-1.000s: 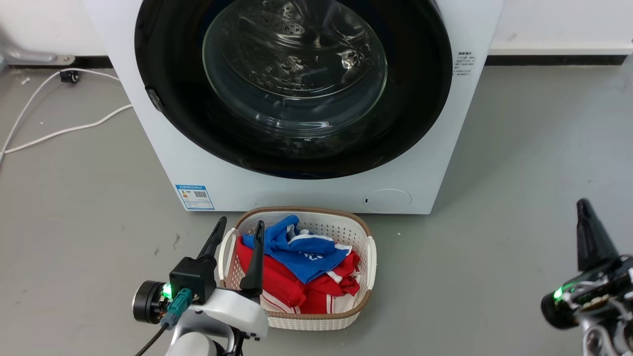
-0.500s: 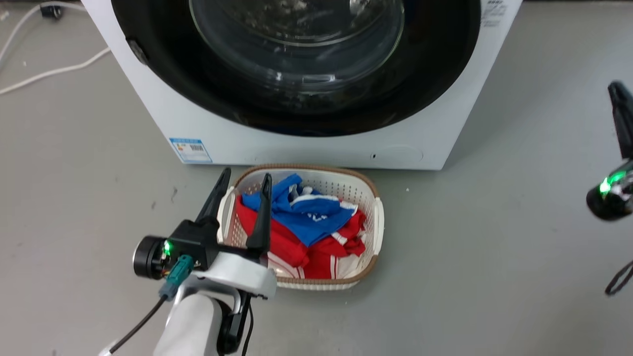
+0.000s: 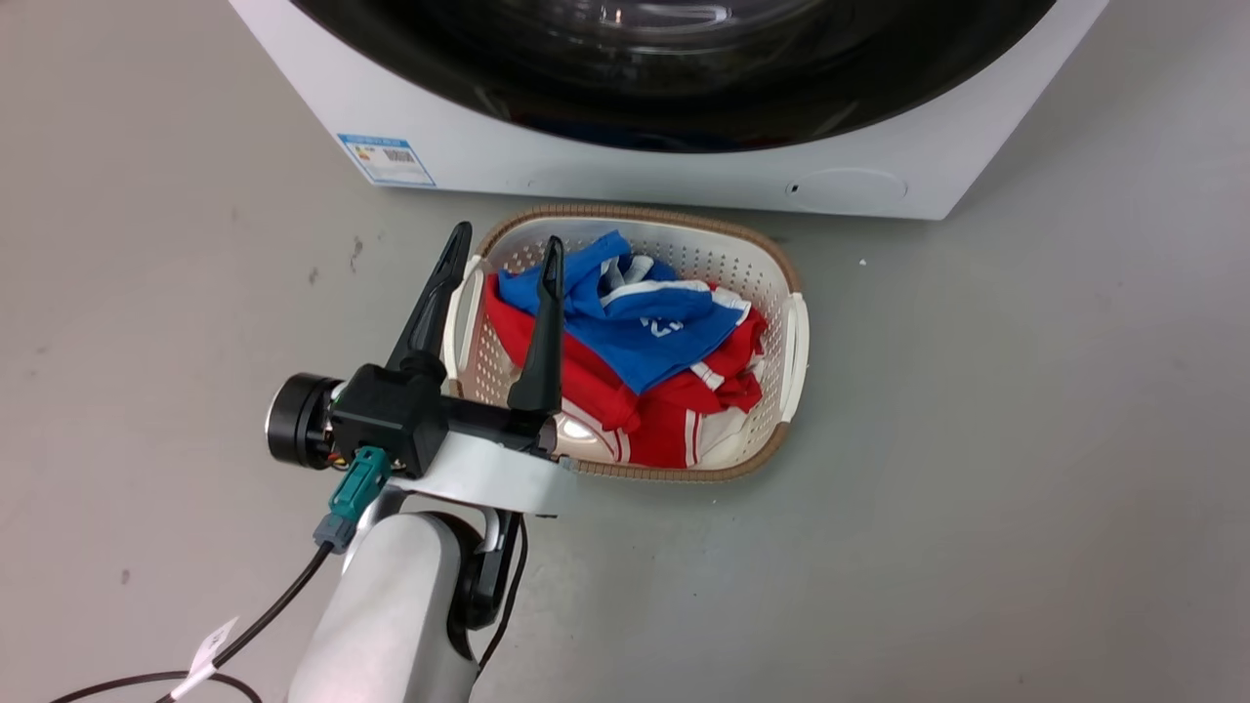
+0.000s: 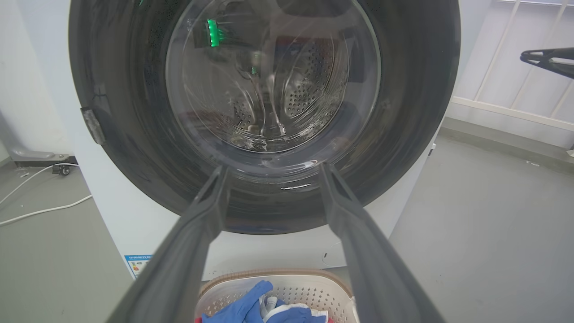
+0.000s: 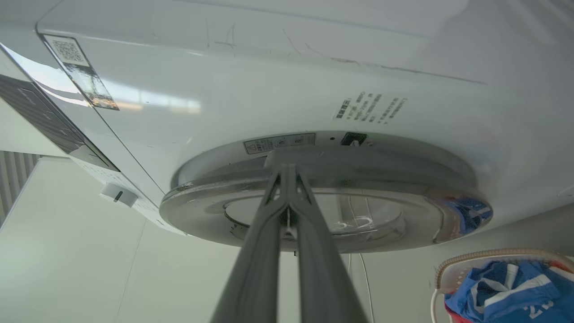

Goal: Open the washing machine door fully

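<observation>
Just beyond the right pincer (image 5: 287,170), pinched narrow, sits the washing machine door (image 5: 403,197). The left pincer (image 3: 506,237) gapes wide, empty.

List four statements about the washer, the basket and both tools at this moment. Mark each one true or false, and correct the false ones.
1. The washing machine door sits closed against the washing machine. True.
2. The left tool grips a blue garment. False: it is open and holds nothing.
3. The laundry basket holds red and blue clothes. True.
4. The right tool has its fingers spread wide. False: they are closed together, pointing at the door's rim.
</observation>
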### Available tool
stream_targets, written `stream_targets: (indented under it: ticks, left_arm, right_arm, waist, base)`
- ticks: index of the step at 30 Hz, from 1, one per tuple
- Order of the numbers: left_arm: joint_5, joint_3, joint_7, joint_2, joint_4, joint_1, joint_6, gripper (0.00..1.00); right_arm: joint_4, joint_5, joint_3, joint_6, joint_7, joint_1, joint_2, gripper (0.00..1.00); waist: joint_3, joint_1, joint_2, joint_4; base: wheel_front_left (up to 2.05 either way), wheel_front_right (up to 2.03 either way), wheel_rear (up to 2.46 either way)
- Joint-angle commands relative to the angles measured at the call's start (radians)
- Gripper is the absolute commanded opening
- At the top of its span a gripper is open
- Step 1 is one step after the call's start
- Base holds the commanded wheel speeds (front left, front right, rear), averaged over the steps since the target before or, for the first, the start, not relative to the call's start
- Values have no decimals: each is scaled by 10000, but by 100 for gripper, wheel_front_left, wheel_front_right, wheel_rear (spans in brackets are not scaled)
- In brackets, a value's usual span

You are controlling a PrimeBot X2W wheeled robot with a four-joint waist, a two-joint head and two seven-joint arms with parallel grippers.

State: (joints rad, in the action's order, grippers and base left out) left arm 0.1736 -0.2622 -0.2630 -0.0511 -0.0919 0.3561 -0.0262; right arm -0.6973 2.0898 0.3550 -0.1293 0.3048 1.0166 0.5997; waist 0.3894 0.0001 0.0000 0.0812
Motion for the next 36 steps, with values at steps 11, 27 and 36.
stream_targets:
  ticks: [11,27,36]
  left_arm:
    - [80,-378,-26,9,349,625,-223,100]
    - [72,-662,-26,8,608,959,-428,100]
    - [105,-713,-26,9,520,966,-462,100]
  right_arm:
    - [-1264,327,2623,-25,434,3238,232,0]
    - [-2024,750,5065,-25,936,5483,-194,0]
    - [-1519,1124,5849,-27,1502,5302,77,0]
  waist:
    - [1028,-1,0,271]
    - [1653,-1,0,407]
    - [1523,-1,0,336]
  base:
    - [0,0,0]
    - [0,0,0]
    - [0,0,0]
